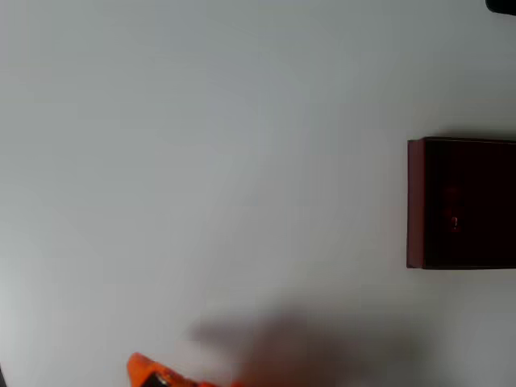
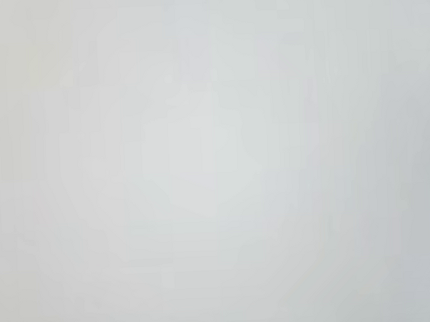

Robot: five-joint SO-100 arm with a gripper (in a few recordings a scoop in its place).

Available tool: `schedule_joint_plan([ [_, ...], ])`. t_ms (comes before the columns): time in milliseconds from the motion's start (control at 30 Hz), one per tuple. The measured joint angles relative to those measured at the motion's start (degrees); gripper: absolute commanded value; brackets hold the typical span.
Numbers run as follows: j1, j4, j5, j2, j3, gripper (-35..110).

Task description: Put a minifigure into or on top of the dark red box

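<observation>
So in the overhead view your dark red box [image 1: 461, 203] sits hard against the right edge, partly cut off by the frame, with its long side running top to bottom in the picture. There's a tiny red speck inside it on the dark floor, toward the lower middle. That looks like the minifigure [image 1: 455, 223], though it's too small and blurry to be sure.

An orange bit of the gripper [image 1: 153, 374] pokes in at the bottom edge, left of centre, with a soft shadow spreading to its right. So the box lies well apart from it, off to the right and up in the picture.

You can't tell from this sliver how far the jaws are spread or whether they carry anything. The wrist view is just pale, blurry tabletop [image 2: 215, 161], no help there.

If that speck really is the figure, I'd guess the drop is already done.
</observation>
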Motion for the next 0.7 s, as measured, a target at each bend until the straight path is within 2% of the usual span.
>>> schedule_joint_plan([
  [233, -9.67, -1.67, 2.29, 0.0, 4.04, 0],
  [700, -7.21, -5.19, 5.27, 0.09, 7.56, 1],
])
